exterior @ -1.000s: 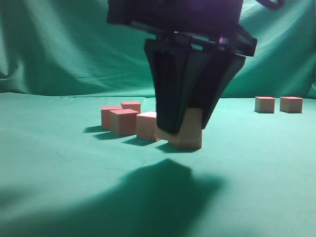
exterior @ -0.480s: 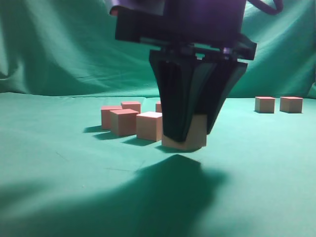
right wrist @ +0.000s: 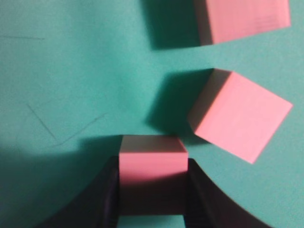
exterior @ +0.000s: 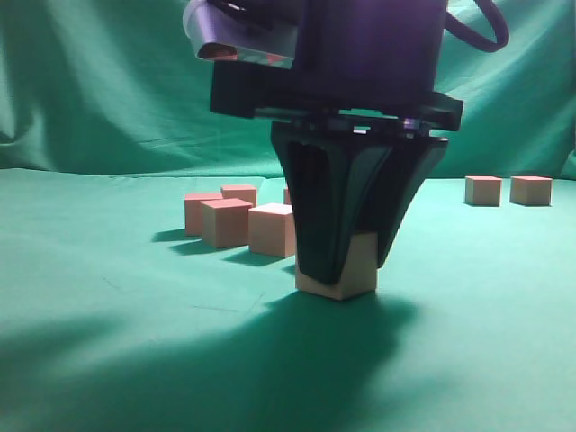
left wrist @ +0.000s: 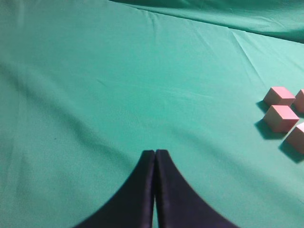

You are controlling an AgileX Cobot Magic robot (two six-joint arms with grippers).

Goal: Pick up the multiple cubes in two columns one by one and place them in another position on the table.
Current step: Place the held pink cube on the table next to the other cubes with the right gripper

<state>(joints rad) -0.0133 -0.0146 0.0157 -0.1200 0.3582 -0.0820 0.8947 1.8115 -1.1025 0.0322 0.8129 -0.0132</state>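
Note:
My right gripper (exterior: 346, 261) is shut on a pink cube (exterior: 346, 273), which rests on or just above the green cloth near the front middle. In the right wrist view the held cube (right wrist: 152, 164) sits between the two black fingers (right wrist: 152, 190). Two more pink cubes lie just beyond it (right wrist: 240, 114) (right wrist: 242, 19). In the exterior view a cluster of cubes (exterior: 225, 220) (exterior: 272, 229) stands behind and to the left. My left gripper (left wrist: 155, 154) is shut and empty above bare cloth, with cubes at its right edge (left wrist: 281, 118).
Two separate pink cubes (exterior: 483, 190) (exterior: 531, 190) stand at the far right. The green cloth (exterior: 108, 297) covers the table and rises as a backdrop behind. The right arm's body blocks the middle of the exterior view.
My right gripper has moved with the cube toward the camera and slightly lower, away from the cluster. The cluster cubes have not moved.

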